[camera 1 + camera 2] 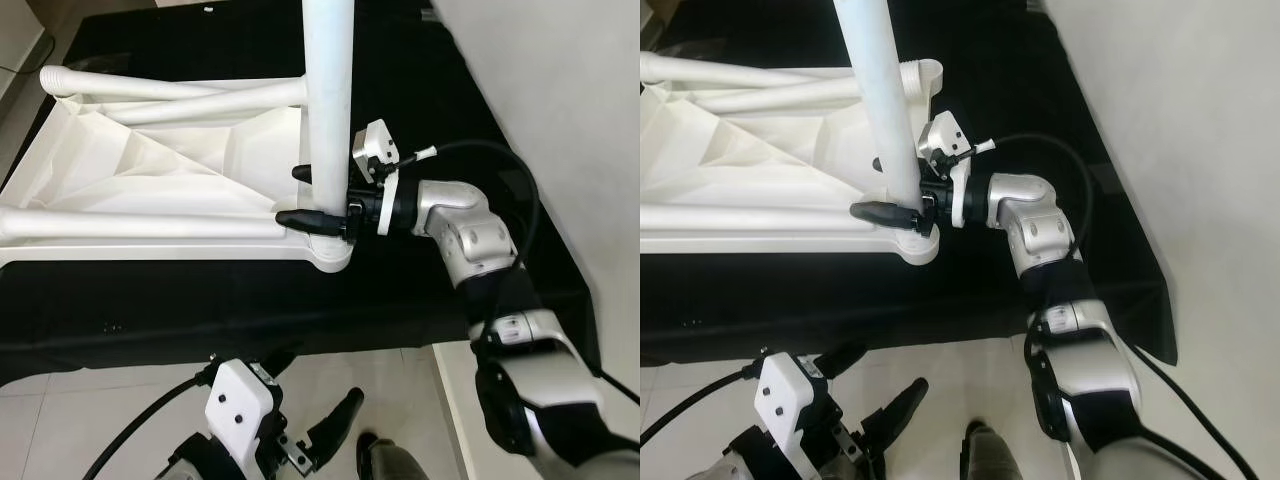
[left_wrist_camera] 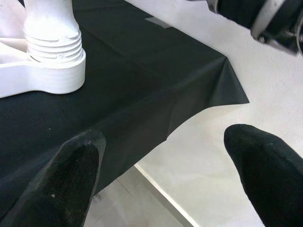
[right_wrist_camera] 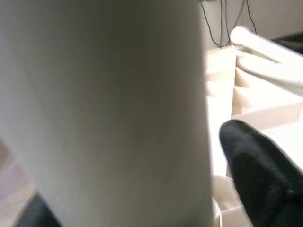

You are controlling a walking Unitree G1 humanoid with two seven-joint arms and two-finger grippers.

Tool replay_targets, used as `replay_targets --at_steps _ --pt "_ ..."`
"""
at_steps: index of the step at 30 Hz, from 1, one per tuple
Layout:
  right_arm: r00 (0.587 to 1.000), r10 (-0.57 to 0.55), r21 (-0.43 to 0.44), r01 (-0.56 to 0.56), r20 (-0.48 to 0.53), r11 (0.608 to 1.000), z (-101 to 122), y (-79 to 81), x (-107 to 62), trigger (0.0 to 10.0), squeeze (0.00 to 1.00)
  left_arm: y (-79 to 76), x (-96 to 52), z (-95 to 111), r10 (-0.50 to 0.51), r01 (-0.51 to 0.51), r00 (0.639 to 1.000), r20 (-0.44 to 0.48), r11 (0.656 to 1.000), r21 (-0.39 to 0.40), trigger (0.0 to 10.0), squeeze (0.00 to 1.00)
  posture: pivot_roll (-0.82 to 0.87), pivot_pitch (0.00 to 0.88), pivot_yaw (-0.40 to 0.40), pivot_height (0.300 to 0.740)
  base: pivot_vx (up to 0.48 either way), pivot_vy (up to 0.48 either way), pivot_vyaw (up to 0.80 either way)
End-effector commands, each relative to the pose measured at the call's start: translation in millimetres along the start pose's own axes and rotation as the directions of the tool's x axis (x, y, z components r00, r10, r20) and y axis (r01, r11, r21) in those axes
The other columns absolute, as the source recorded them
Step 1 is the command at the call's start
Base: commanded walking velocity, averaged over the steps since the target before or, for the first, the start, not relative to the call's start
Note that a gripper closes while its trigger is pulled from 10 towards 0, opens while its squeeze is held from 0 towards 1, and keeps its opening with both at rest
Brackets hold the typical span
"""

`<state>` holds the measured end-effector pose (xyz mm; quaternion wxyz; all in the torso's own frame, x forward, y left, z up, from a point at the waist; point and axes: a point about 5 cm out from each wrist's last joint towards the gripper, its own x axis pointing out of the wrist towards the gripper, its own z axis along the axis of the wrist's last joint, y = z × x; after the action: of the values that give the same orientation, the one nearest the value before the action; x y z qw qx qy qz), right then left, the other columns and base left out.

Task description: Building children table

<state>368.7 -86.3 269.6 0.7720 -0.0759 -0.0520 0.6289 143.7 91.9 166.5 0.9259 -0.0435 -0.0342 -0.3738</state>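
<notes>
My right gripper stands open around the upright leg seated in the tabletop's five-o'clock corner socket; my left gripper idles open; remaining legs lie unfitted.

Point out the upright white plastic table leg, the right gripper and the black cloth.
Upright white plastic table leg (image 1: 328, 90), left eye view, mid shaft.
Right gripper (image 1: 300, 196), left eye view, between its fingertips.
Black cloth (image 2: 142, 80), left wrist view, bare surface.

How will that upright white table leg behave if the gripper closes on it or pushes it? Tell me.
The table leg looks like smooth, rigid plastic, so it probably won't bend but could slip in the right gripper. Its thread sits only partly in the corner socket of the upturned tabletop, so a sideways push might wobble or tip it.
</notes>
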Motion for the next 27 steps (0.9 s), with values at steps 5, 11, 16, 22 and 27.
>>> replay_targets --at_steps 5,11,16,22,27 --pt "0.998 0.061 -0.042 -0.059 0.035 0.997 7.3 0.8 5.5 0.0 0.0 -1.2 -0.7 -1.7 0.007 -0.007 1.0 -0.003 1.0 -0.002 10.0 0.0 0.01 0.29 0.012 0.74 0.0 0.0 0.0" --pt "0.998 0.027 -0.083 -0.022 0.056 0.996 9.2 -2.6 -2.8 0.0 0.0 0.1 1.5 -2.9 0.011 -0.011 1.0 0.0 1.0 0.001 10.0 0.0 -0.01 0.281 0.009 0.74 0.0 0.0 0.0" --pt "0.996 -0.048 -0.118 0.056 0.074 0.991 8.2 -3.0 -12.2 0.0 0.0 1.6 2.7 -3.7 0.013 -0.013 1.0 0.002 1.0 0.003 10.0 0.0 -0.01 0.276 0.011 0.74 0.0 0.0 0.0" --pt "0.913 -0.407 -0.101 0.407 0.022 0.908 -16.5 16.4 -25.6 0.0 0.0 4.8 3.7 -5.4 0.018 -0.018 1.0 0.005 1.0 0.007 10.0 0.0 -0.03 0.263 0.002 0.74 0.0 0.0 0.0" --pt "0.542 -0.837 -0.115 0.829 -0.078 0.547 -47.9 46.0 -31.1 0.0 0.0 11.0 5.7 -8.8 0.024 -0.025 1.0 0.005 1.0 0.012 10.0 0.0 -0.06 0.241 0.02 0.74 0.0 0.0 0.0"
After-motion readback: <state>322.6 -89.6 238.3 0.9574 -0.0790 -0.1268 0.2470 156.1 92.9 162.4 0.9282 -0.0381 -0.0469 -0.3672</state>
